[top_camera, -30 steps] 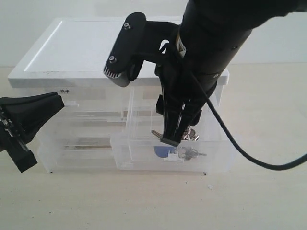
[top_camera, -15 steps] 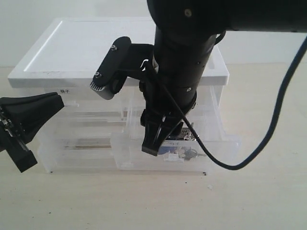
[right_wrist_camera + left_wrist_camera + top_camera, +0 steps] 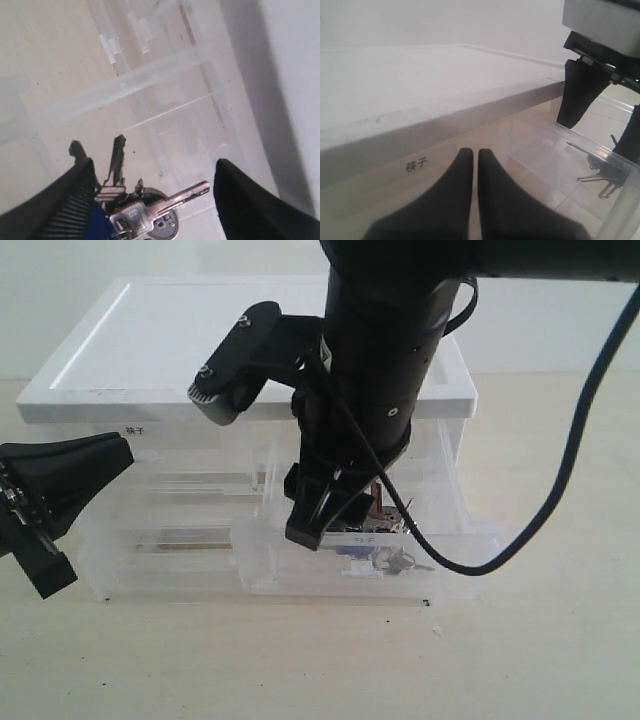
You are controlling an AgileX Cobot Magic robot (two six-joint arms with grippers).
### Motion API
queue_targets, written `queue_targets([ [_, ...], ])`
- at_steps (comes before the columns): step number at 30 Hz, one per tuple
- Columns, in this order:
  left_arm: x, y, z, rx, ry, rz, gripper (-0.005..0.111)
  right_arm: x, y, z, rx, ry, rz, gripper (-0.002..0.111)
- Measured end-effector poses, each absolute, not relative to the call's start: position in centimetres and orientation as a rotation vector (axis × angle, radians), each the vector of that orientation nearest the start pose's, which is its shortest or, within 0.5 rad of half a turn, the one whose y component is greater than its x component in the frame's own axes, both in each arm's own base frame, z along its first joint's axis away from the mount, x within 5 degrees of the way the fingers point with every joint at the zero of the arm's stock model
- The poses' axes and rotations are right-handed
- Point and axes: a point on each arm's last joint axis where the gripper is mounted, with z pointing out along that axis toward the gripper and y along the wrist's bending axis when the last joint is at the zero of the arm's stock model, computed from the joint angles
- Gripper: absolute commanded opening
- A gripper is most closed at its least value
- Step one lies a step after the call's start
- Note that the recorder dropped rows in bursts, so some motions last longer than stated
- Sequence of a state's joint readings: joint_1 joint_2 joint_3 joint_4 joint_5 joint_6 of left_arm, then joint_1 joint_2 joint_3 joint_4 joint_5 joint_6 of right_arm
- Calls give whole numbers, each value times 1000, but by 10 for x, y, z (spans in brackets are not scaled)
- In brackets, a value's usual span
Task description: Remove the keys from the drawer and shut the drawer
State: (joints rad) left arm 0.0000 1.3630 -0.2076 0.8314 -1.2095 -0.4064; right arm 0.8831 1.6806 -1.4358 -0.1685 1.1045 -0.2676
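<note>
The drawer (image 3: 470,540) stands pulled out at the cabinet's lower right. The keys (image 3: 388,558) lie on its floor. My right gripper (image 3: 345,525) reaches down into it, jaws wide apart. In the right wrist view the keys (image 3: 160,205) lie between the fingers of my right gripper (image 3: 152,167), silver blades spread and the blue tag (image 3: 100,225) against the ribbed finger (image 3: 70,200). No grip on them shows. My left gripper (image 3: 95,465) hangs shut left of the cabinet. In its wrist view the left gripper (image 3: 475,155) points at the cabinet front, with the keys (image 3: 602,180) far off.
The translucent drawer cabinet has a white top (image 3: 200,350) and sits on a beige table (image 3: 300,670). A small label with dark characters (image 3: 416,164) marks an upper left drawer. The right arm's black cable (image 3: 560,490) loops to the drawer's right.
The right arm has shifted left over the drawer and its gripper has sunk lower around the keys, with the jaws spread wider. The left gripper has stayed still.
</note>
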Motion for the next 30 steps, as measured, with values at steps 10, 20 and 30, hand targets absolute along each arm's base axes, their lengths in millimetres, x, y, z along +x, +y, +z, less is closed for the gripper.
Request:
queue_targets([
  [10, 185, -63, 198, 565, 1510, -632, 5, 228, 260, 297, -1576, 2354, -57, 60],
  [20, 185, -63, 197, 569, 1513, -639, 5, 233, 262, 281, -1611, 2397, -103, 60],
  [30, 185, -63, 197, 569, 1513, -639, 5, 238, 265, 270, -1643, 2383, -175, 0],
])
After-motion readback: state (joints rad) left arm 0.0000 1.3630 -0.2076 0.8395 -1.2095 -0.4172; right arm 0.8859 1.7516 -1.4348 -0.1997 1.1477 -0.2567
